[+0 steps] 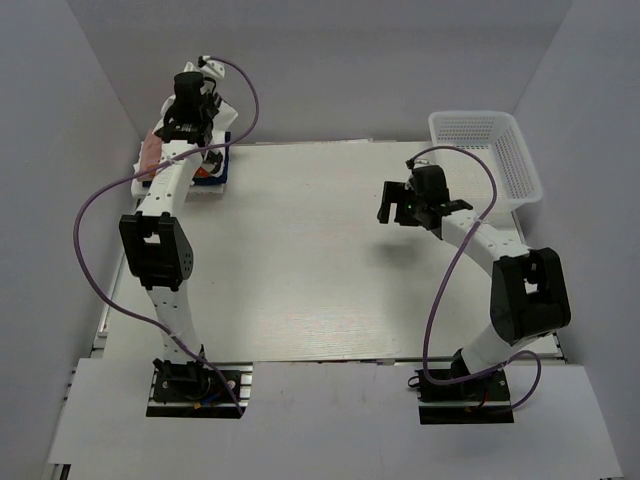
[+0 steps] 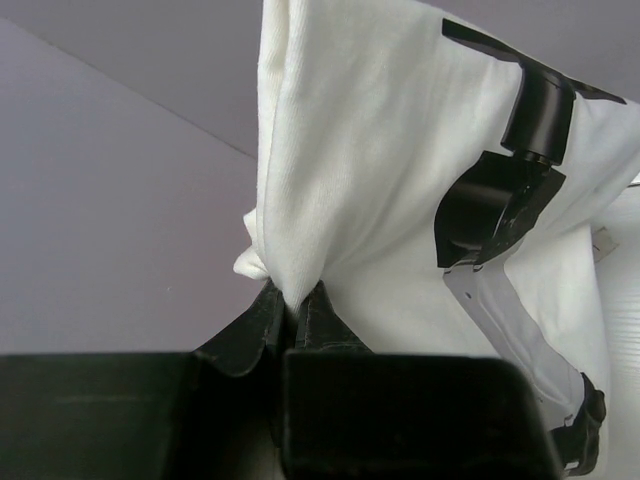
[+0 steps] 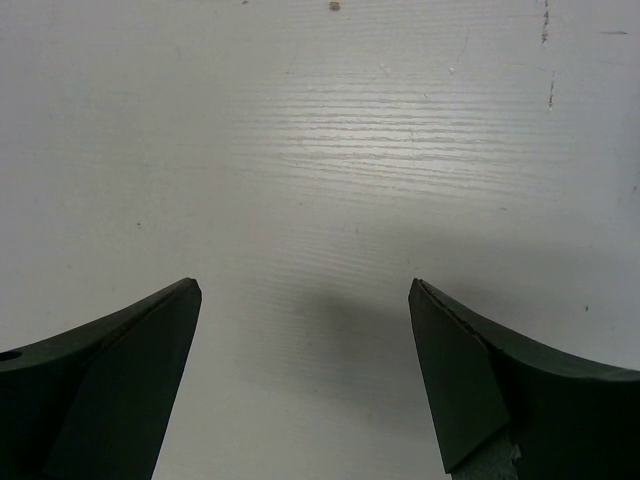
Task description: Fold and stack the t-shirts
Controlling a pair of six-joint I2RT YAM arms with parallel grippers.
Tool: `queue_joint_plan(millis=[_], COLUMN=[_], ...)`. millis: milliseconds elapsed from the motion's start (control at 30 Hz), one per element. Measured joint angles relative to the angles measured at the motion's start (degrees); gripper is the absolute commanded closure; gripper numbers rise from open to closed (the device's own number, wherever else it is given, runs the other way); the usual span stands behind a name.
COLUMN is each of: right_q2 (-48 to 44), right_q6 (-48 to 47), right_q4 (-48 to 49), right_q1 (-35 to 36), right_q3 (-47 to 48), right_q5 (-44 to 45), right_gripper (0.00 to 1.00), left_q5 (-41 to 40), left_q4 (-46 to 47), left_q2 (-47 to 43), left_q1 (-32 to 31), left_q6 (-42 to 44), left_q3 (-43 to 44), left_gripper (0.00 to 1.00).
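My left gripper [image 1: 188, 128] is at the table's far left corner, over the stack of folded t-shirts. In the left wrist view it [image 2: 291, 300] is shut on a pinch of the white t-shirt [image 2: 380, 150] with a black print, which fills most of that view. From above, the stack shows a pink shirt [image 1: 150, 152], a dark blue one [image 1: 217, 170] and a white one [image 1: 200, 187]; my arm hides the rest. My right gripper [image 1: 400, 212] hovers over the bare table right of centre. It is open and empty in the right wrist view [image 3: 305, 300].
A white plastic mesh basket [image 1: 487, 150] stands at the far right corner of the table [image 1: 300, 260]. Grey walls close in the back and both sides. A black and white picture of a robot arm is printed on the cloth in the left wrist view.
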Motion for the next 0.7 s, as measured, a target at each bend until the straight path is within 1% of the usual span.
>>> queue_joint_plan(millis=[233,433,467,567,633,667,700], right_q2=[2.7,5.4,6.0,7.6,8.5,8.9,9.4], right_q6=[0.0,0.1,0.1,0.3,0.5,0.7,0.8], right_q4=[-0.3,-1.3,-1.4,-1.4,-1.6,-1.7,-1.9], right_q1=[0.0,0.1,0.1,0.1,0.1,0.1,0.1], right_q3=[2.1,5.3,6.0,7.8,8.7,9.2,9.6], right_q5=[-1.6,-1.8,-1.9,-2.3,-2.6,-2.7,-2.8], right_gripper=[0.1,0.1,0.1,0.1,0.1,0.1,0.1], left_q5=[1.9,3.7,3.8,3.9,3.4,3.1,2.7], left_q4=[2.0,4.6,4.7,5.6,5.9,6.1,6.1], left_q2=[0.6,5.4,6.4,9.9,12.0,13.0,13.8], left_q1=[3.9,7.8,8.4,10.1,11.1,11.6,12.0], left_q6=[-1.1,-2.5,-2.9,-4.3,-5.1,-5.6,-6.0], left_q3=[0.0,0.7,0.8,1.1,1.7,2.0,2.0], left_gripper=[1.0,1.0,0.97,0.94,0.85,0.73,0.45])
